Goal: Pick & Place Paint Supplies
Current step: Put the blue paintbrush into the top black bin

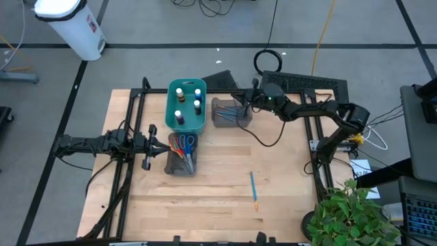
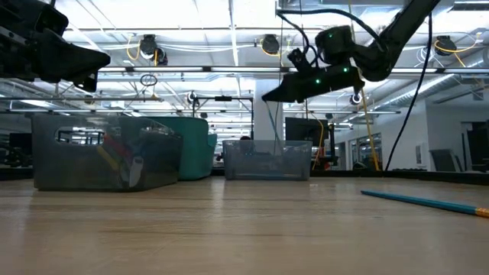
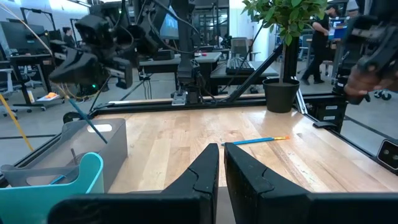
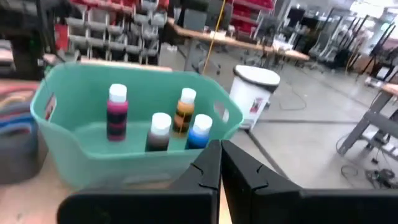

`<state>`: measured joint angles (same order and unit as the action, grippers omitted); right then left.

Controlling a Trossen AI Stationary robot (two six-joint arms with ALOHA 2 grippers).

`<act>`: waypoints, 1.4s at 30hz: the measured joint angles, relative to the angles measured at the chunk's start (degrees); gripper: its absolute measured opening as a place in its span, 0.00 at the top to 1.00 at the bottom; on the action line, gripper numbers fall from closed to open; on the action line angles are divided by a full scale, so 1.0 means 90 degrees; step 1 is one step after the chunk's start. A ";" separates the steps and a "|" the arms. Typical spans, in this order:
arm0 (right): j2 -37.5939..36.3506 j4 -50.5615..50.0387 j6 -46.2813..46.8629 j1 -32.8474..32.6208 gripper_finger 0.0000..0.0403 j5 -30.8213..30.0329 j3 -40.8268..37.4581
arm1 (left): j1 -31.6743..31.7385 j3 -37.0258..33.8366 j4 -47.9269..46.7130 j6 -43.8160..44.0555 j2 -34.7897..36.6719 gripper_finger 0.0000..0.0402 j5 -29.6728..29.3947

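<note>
Above the far grey bin [image 1: 231, 112], my right gripper [image 1: 253, 100] hangs with its fingers pressed together on a thin blue brush [image 3: 85, 118], whose shaft slants down toward that bin's open top. The bin is translucent smoky plastic, boxy with rounded corners, and other brush handles lie inside it. My right arm reaches in from the table's right edge, folded at the elbow and stretched high and long toward the left.

My left gripper [image 1: 146, 145] waits at the left side, its dark wedge-shaped fingers nearly touching and holding nothing, the arm held level above the table. Just right of it stands the near grey bin [image 1: 181, 162] with scissors [image 1: 183, 145] in it, their red and blue handles showing.

Left of the far bin, the teal bin [image 1: 186, 124] is smooth opaque plastic with a rolled rim; small round white-capped paint bottles [image 4: 159, 132] stand upright inside. On the pale wooden table [image 1: 218, 198], near and right, lies another thin blue brush with an orange end [image 1: 253, 189].
</note>
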<state>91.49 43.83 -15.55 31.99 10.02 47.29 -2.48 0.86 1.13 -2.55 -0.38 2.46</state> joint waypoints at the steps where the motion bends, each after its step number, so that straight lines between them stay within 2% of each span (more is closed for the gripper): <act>1: 0.0039 -0.0050 -0.0014 0.0022 1.00 0.0002 -0.0002 | 0.0000 0.0002 0.0000 0.0000 0.0002 0.92 0.0000; 13: 0.0077 -0.1024 -0.0096 0.0026 1.00 -0.0003 0.0000 | 0.0000 0.0000 0.0000 0.0000 0.0000 0.92 0.0000; 17: 0.0077 -0.1398 -0.0252 0.0005 1.00 -0.0469 0.0000 | -0.0002 0.0000 0.0000 0.0000 0.0000 0.92 0.0000; 24: 0.0077 -0.1539 -0.0199 -0.0031 0.99 -0.0445 0.0000 | -0.0001 0.0000 0.0000 0.0000 0.0000 0.92 0.0000; 27: 0.0077 -0.1480 -0.0196 -0.0081 0.94 -0.0430 0.0000 | 0.0000 0.0000 0.0000 0.0000 0.0001 0.92 0.0001; 33: 0.0077 -0.1164 -0.0159 -0.0352 0.74 -0.0278 -0.0002 | -0.0002 0.0000 0.0000 -0.0002 0.0000 0.92 0.0002; 37: 0.0062 -0.0827 0.0108 -0.0715 0.62 -0.0299 -0.0002 | -0.0002 0.0000 0.0000 -0.0001 0.0000 0.92 0.0001; 42: -0.0219 -0.0798 0.0532 -0.1454 0.53 -0.0294 -0.0005 | -0.0002 0.0000 0.0000 0.0000 0.0002 0.92 0.0000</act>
<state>89.52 36.64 -10.77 18.91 7.38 47.24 -2.50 0.87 1.13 -2.55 -0.37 2.46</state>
